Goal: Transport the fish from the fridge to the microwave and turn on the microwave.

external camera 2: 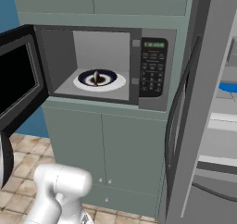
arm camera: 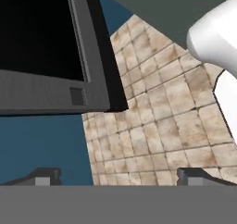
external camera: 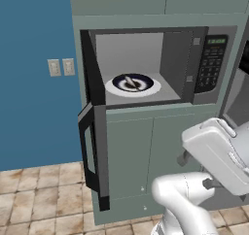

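The microwave [external camera: 160,66] [external camera 2: 111,65] stands open in the green cabinet wall, with its keypad [external camera 2: 152,72] on the right. On its white turntable plate [external camera 2: 98,81] sits a dark blue dish holding something small and brownish. The microwave's door [external camera 2: 16,79] [arm camera: 46,33] is swung out to the left. At the right is the open fridge [external camera 2: 227,126], its thick grey door [external camera 2: 203,102] standing edge-on. A bright blue object [external camera 2: 228,86] lies on a fridge shelf at the picture's edge. My gripper [arm camera: 120,177] is open and empty, below the microwave door, facing the tiled floor.
Closed green cabinet doors [external camera 2: 115,153] run below the microwave and more sit above it. The blue wall [external camera: 34,83] with two outlets [external camera: 61,67] lies left. Beige tiled floor [arm camera: 162,126] spreads beneath. My white arm [external camera: 214,154] rises in front of the lower cabinets.
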Motion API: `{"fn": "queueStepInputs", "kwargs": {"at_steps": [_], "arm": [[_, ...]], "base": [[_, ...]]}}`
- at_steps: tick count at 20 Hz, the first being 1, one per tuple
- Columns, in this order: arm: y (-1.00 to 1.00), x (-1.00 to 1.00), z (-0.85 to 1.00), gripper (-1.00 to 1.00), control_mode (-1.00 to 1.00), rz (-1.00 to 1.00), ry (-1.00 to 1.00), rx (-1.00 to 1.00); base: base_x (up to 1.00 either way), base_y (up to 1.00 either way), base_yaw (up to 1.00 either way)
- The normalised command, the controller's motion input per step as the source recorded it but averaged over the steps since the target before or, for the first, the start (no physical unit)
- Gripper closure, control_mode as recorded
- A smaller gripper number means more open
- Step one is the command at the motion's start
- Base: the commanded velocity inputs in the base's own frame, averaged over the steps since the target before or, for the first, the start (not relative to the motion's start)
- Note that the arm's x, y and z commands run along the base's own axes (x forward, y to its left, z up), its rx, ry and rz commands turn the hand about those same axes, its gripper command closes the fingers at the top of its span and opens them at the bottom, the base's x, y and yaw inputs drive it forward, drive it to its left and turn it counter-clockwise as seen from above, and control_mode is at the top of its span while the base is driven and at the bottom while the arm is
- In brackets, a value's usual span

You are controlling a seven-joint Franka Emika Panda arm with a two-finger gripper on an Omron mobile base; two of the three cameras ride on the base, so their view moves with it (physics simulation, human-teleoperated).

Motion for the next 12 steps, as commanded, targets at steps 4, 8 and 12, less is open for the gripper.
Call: {"fn": "queueStepInputs", "kwargs": {"at_steps": [4, 8, 12], "arm": [[0.25, -0.31, 0.00, -1.00, -1.00, 0.00, 0.04, 0.03], [0.32, -0.27, -0.04, -1.00, -1.00, 0.00, 0.00, 0.00], [0.39, -0.20, -0.10, -1.00, -1.00, 0.00, 0.00, 0.00]], "base": [[0.00, 0.00, 0.00], [0.00, 0.00, 0.00], [0.00, 0.00, 0.00]]}}
